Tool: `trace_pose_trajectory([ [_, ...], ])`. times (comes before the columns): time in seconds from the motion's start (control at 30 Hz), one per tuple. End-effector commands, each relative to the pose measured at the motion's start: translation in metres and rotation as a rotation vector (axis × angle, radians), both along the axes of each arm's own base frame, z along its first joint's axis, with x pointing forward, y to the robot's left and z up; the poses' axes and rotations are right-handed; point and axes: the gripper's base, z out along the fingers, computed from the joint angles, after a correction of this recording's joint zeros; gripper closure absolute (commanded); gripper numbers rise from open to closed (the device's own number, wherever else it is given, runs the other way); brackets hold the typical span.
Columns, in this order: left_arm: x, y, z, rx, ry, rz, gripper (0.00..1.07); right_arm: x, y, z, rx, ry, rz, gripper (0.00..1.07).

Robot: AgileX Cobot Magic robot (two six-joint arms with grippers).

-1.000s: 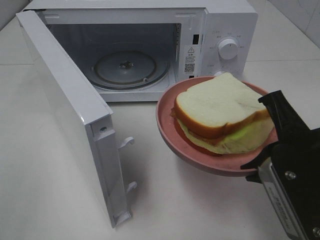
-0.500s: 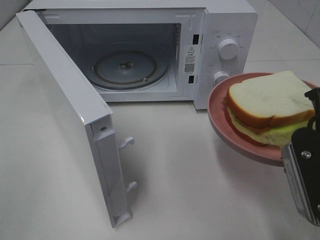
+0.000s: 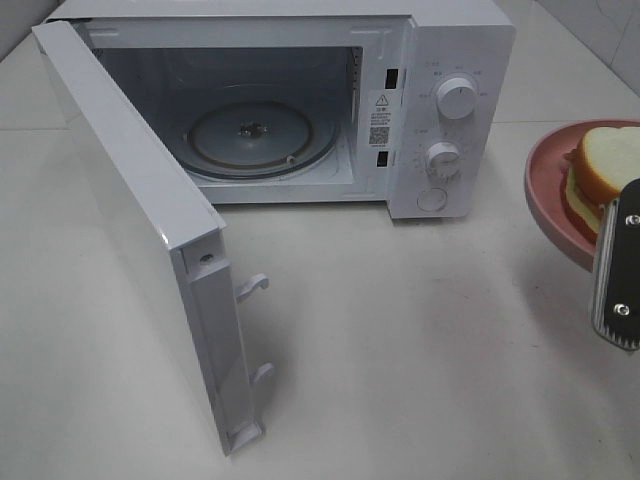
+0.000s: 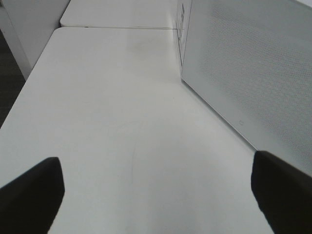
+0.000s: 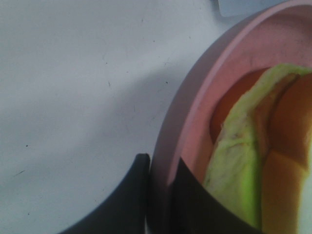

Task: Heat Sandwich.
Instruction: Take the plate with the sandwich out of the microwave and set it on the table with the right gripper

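Sandwich (image 3: 607, 168) on plate (image 3: 545, 190) in right end effector (image 5: 161, 170)

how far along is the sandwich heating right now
Done: the microwave door stands wide open, and its turntable is bare. In hand: the right gripper is clamped on the rim of the pink plate, with the sandwich on it, out at the right edge of the high view. The left gripper is open and holds nothing. Left: set the plate down at the right, shut the door.
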Motion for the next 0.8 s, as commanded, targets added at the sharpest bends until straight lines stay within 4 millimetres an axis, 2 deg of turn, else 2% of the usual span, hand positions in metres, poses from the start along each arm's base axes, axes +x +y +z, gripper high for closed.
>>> trace_pose_trajectory([
  [0.03,-0.004,0.0,0.0,-0.005,-0.028,-0.005,0.09,0.002,-0.004,0.002,-0.01,-0.031,-0.066,1.07],
  [0.37,-0.004,0.0,0.0,-0.005,-0.028,-0.005,0.09,0.014,-0.002,-0.005,0.022,-0.044,-0.256,1.07],
  [0.53,-0.004,0.0,0.0,-0.005,-0.028,-0.005,0.09,0.031,0.006,-0.001,0.056,-0.077,-0.381,1.07],
  [0.8,-0.004,0.0,0.0,-0.005,-0.028,-0.005,0.09,0.057,0.024,-0.013,0.073,-0.065,-0.519,1.07],
])
